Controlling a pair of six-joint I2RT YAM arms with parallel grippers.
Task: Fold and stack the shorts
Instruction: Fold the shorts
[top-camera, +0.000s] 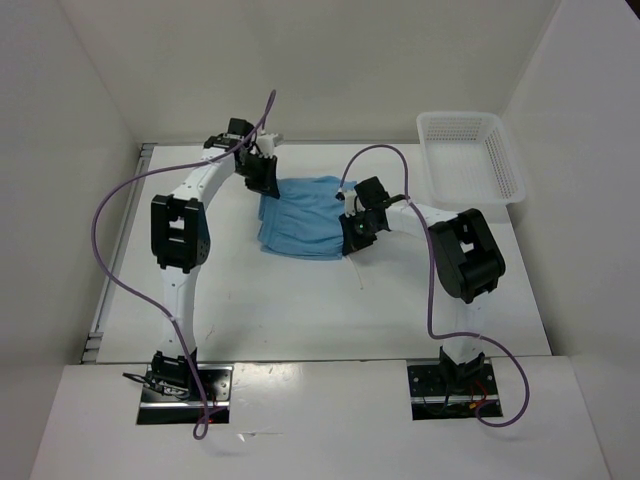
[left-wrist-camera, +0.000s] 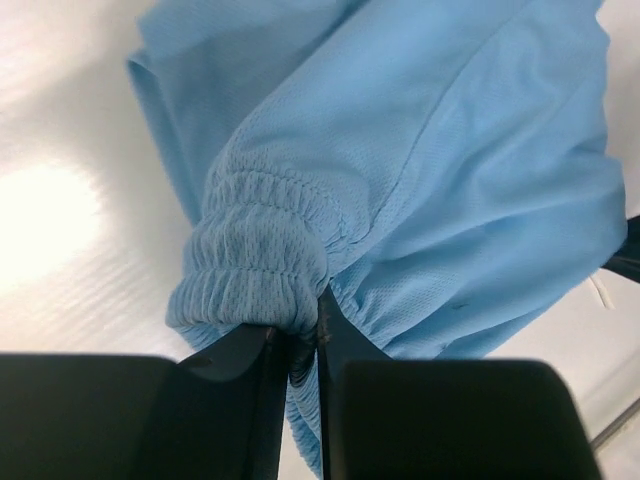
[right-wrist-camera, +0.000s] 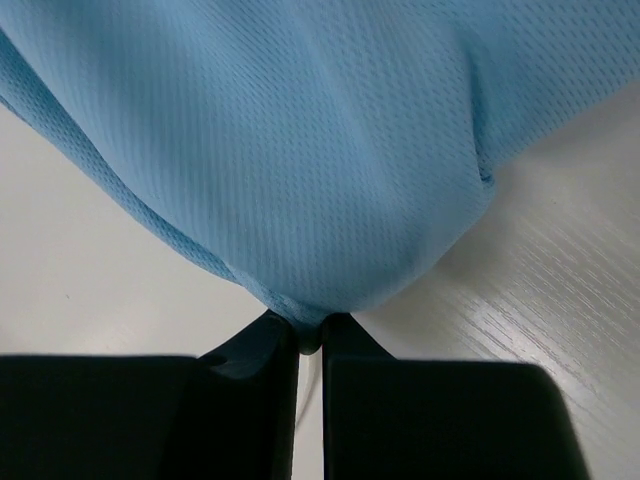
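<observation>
The light blue shorts lie bunched in the middle of the table between both arms. My left gripper is shut on the gathered elastic waistband at the shorts' far left corner. My right gripper is shut on a fold of the plain fabric at the shorts' right edge. A bit of white drawstring shows at the right edge of the left wrist view. In the wrist views the cloth hangs from the closed fingertips over the white table.
A white mesh basket stands at the back right of the table. White walls close in the back and both sides. The arm bases sit at the near edge, with purple cables looping above the table.
</observation>
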